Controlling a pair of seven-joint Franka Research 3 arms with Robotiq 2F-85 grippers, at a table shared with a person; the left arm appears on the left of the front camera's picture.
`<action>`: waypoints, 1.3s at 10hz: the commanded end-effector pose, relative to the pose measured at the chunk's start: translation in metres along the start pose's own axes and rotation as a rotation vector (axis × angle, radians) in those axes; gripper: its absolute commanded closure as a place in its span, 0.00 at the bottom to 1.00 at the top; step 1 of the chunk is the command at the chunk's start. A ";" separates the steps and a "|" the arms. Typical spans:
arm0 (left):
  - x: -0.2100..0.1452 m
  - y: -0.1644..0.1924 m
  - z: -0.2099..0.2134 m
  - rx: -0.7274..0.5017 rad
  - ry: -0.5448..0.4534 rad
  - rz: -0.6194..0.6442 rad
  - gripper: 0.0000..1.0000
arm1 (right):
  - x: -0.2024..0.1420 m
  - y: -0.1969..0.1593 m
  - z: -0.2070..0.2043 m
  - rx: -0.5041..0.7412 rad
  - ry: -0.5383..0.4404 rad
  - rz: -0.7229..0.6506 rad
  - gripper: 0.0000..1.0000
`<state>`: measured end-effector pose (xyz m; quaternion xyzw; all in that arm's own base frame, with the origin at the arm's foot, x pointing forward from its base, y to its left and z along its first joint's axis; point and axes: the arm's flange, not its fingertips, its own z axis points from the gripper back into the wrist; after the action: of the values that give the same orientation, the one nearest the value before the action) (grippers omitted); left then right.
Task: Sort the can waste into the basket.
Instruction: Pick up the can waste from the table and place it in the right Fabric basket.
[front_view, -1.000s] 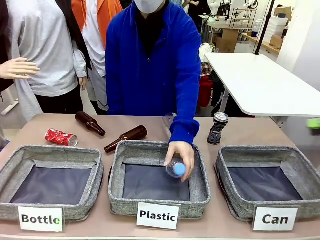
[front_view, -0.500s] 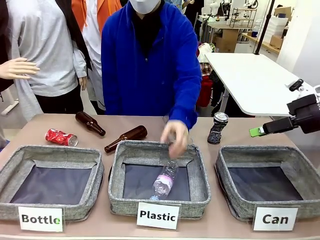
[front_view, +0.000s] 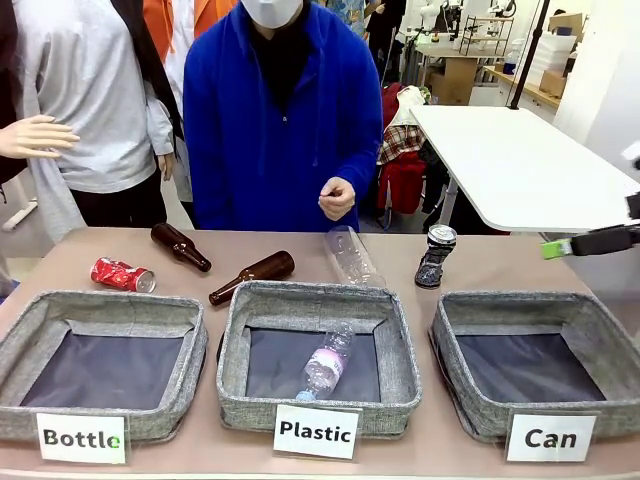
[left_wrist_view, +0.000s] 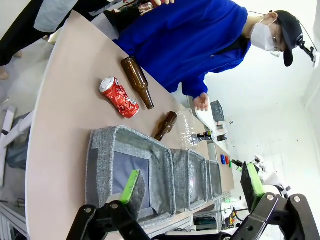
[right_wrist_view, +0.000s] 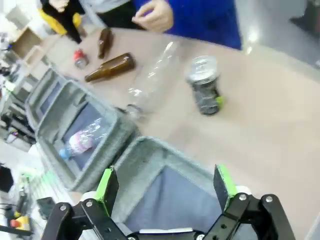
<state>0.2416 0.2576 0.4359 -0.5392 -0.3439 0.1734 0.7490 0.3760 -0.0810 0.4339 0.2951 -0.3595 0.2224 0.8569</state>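
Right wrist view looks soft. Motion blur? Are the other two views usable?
Right wrist view: smeared throughout, dark can and clear bottle soft, likely motion. Front view: sharp, Can basket label readable. Left wrist view: red can crisp, frame strongly tilted, background washed out white.

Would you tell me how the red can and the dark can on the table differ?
The red can lies on its side; the dark can stands upright. The red can is behind the Bottle basket at the robot's left; the dark can is behind the gap between the Plastic basket and Can basket. Both are crushed, on the table, outside every basket.
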 end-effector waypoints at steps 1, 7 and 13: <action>0.001 0.000 0.001 -0.025 -0.011 -0.021 0.00 | -0.030 0.004 -0.006 -0.050 -0.062 0.119 0.00; 0.001 0.000 0.001 -0.025 -0.011 -0.021 0.00 | 0.032 -0.039 -0.121 0.107 0.135 0.254 0.00; 0.001 0.000 0.001 -0.025 -0.011 -0.021 0.00 | 0.041 -0.088 -0.188 0.151 0.098 0.305 0.00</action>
<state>0.2416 0.2578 0.4356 -0.5392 -0.3438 0.1734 0.7490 0.5370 -0.0130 0.3379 0.2836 -0.3100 0.3632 0.8316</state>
